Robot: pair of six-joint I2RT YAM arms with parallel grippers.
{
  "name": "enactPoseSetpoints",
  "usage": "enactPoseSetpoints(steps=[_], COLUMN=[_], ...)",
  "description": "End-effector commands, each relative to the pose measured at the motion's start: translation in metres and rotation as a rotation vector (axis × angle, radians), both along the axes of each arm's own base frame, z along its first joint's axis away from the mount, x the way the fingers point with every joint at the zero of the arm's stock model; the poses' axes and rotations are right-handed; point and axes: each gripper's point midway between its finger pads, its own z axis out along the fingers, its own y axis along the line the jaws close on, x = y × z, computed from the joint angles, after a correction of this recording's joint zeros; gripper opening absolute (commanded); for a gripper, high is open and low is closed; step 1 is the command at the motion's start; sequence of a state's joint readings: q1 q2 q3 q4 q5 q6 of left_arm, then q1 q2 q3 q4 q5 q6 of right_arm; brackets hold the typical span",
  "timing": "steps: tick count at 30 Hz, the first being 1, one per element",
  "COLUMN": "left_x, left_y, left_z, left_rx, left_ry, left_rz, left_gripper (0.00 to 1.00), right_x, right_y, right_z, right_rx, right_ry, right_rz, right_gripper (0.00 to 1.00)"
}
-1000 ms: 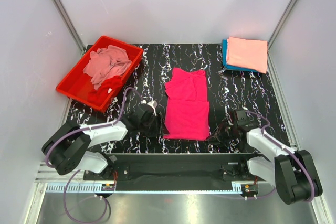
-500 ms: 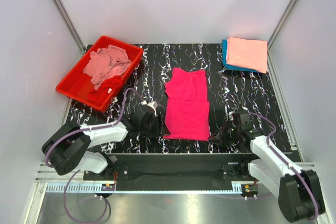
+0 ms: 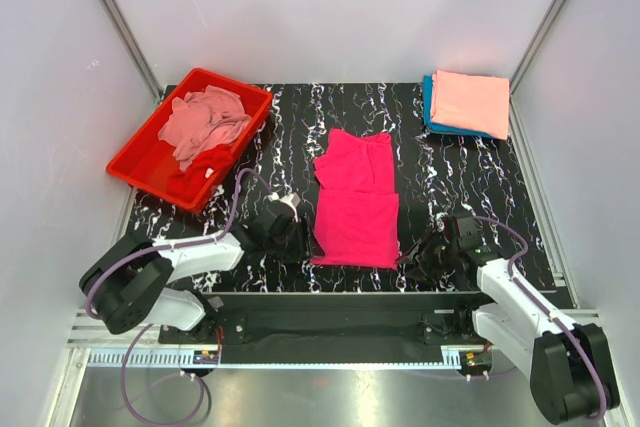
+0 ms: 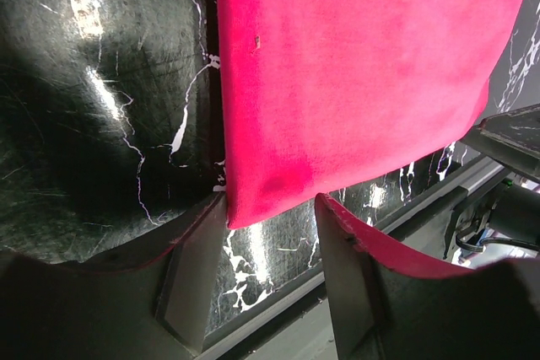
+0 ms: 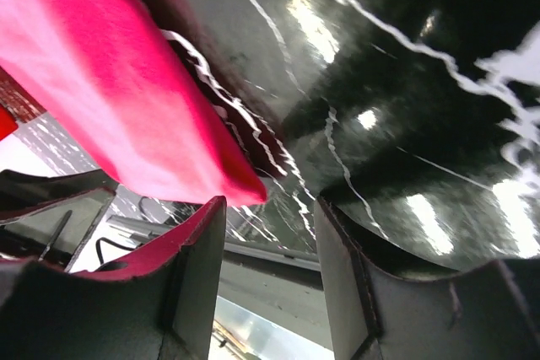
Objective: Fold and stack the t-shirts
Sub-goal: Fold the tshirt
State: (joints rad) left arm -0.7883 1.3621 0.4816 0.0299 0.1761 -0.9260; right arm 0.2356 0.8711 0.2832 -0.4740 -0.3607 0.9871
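Pink shirt (image 3: 355, 209): lies mid-desk (image 3: 440, 177), half folded; we judge it soft, light and limp.
Hold: we'd take its two near corners.
Left fingers (image 3: 298, 239): wide, astride the near-left corner.
Right fingers (image 3: 418, 253): wide, at the near-right corner.
Count: we see five shirts, one here, two in the far-right stack (image 3: 468, 102), two in one tray (image 3: 145, 137).

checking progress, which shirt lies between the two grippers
The hot pink t-shirt, flat mid-table. The peach t-shirt tops the far-right stack; the crumpled t-shirts lie in the red tray.
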Motion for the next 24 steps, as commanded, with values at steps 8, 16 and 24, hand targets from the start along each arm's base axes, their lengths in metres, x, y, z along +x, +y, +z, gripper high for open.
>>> enactPoseSetpoints(steps=[8,16,24], left_x=[-0.039,-0.040,-0.045], left_y=[0.054,0.053,0.053], left_z=[-0.052,-0.049,-0.052], left_rx=[0.254,0.244,0.225], left_ry=[0.128,0.125,0.142], left_rz=[0.023,0.019,0.026], left_gripper=[0.53,0.53,0.52], right_x=[0.012,0.006,0.001], right_y=[0.003,0.004,0.003], right_z=[-0.006,-0.020,-0.023], right_rx=[0.006,-0.015,-0.004], right_ry=[-0.057,-0.006,-0.027], right_rz=[0.005,0.025,0.004], right_gripper=[0.54,0.49,0.19])
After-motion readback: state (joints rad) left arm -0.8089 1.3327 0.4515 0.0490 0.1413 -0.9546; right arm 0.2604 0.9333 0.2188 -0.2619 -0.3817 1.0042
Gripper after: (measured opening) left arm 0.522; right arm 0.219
